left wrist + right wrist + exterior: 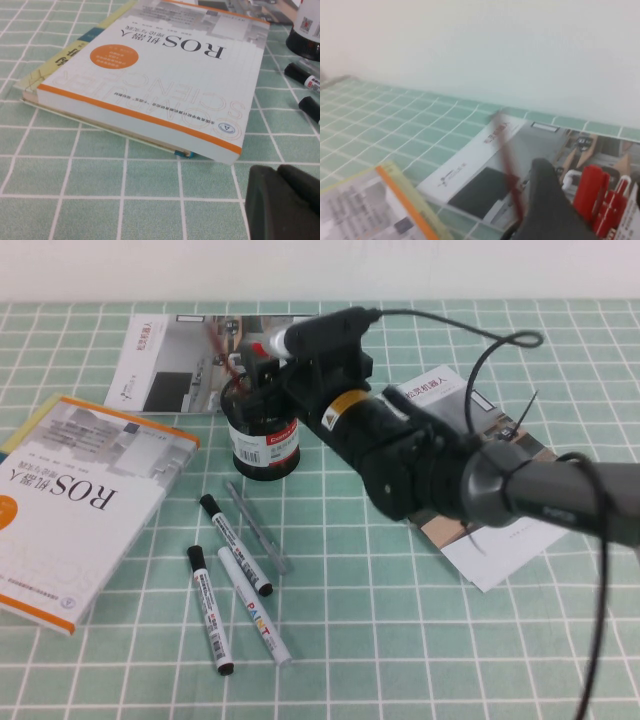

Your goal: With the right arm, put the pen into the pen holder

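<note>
The black mesh pen holder (264, 443) with its white and red label stands left of the table's centre. The thin red pen (222, 348) leans out of its top, blurred. My right gripper (256, 368) hovers right over the holder's mouth. In the right wrist view the pen (509, 160) stands outside one black finger (545, 200), not between the jaws; the gripper looks open. My left gripper (278, 175) is shut and empty, low over the mat beside the ROS book (150, 75). It does not show in the high view.
Two white black-capped markers (235, 545) (210, 608) and a translucent grey pen (257, 526) lie in front of the holder. The ROS book (70, 505) lies at the left. A brochure (170, 362) lies behind the holder and another (490, 530) lies under the right arm.
</note>
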Tool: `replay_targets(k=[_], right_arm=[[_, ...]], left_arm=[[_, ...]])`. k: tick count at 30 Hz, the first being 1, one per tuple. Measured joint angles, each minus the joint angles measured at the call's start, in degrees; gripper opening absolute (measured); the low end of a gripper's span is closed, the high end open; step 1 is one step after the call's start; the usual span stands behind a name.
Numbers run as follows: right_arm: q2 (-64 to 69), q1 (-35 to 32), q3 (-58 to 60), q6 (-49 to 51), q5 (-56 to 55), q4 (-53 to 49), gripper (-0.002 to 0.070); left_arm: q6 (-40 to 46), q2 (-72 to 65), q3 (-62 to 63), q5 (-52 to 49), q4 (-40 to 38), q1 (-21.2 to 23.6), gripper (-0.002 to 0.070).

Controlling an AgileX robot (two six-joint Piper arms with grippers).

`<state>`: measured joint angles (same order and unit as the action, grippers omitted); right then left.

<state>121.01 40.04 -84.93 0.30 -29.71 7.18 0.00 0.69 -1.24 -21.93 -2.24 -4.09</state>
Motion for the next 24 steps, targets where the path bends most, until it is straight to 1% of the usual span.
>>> replay_targets(k=[2,4,6,9,11,13,17,21,24], right_arm=[[-1.81,0.0,0.0,0.0,3.41,-0.42,0.0329],[-5.2,0.0,0.0,1.24,9.0,-1.67,0.0291],[-9.02,0.0,0.0,2.82,16.27,-3.78,0.0223],[-15.36,0.0,0.0,3.75,28.68,-5.77,0.0074],[-20.28,0.0,0.0,3.86,36.71,-6.02,0.0021],[-24.76,0.0,0.0,3.62,43.31,-6.15,0.0],[-34.0,0.0,1.03,3.03,53.82,-6.28,-0.0014],[-43.84,0.0,6.55,2.94,59.16,-6.28,-0.0018],[-51.58,0.0,13.85,2.94,61.55,-4.67,-0.0018]], left_arm=[[0.0,0.0,0.0,0.0,0.0,0.0,-0.0004],[0.0,0.0,0.0,0.0,0.0,0.0,-0.0004],[0.0,0.0,0.0,0.0,0.0,0.0,-0.0004],[0.0,0.0,0.0,0.0,0.0,0.0,-0.0004],[0.0,0.0,0.0,0.0,0.0,0.0,-0.0004],[0.0,0.0,0.0,0.0,0.0,0.0,-0.0004],[0.0,0.0,0.0,0.0,0.0,0.0,-0.0004],[0.0,0.0,0.0,0.0,0.0,0.0,-0.0004],[0.0,0.0,0.0,0.0,0.0,0.0,-0.0004]])
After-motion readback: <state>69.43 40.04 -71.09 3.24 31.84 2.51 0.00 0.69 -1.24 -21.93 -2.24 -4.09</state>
